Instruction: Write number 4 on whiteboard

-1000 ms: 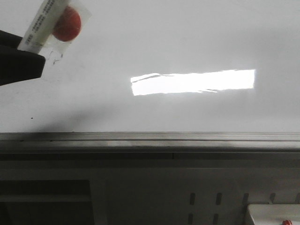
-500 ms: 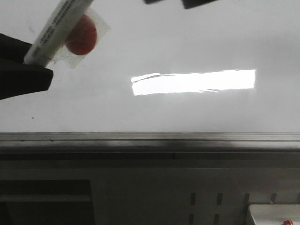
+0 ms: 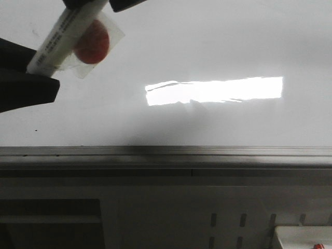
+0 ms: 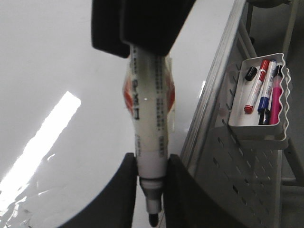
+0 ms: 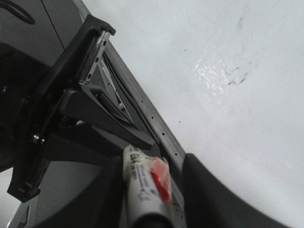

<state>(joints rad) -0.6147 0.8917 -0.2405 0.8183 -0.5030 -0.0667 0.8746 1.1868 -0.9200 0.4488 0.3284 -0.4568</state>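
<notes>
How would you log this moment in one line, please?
left gripper: shut on marker | right gripper: at marker's end | whiteboard: no 4 yet

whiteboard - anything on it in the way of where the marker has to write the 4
Nothing visible does. The whiteboard surface is bare apart from a light reflection and faint smudges. The marker sits between the left gripper's jaws, its tip exposed.

The whiteboard [image 3: 218,46] is standing upright and glossy, showing a bright rectangular reflection [image 3: 215,91] at its middle. A grey metal edge strip [image 3: 166,151] is running along its lower side, just below that reflection.
</notes>
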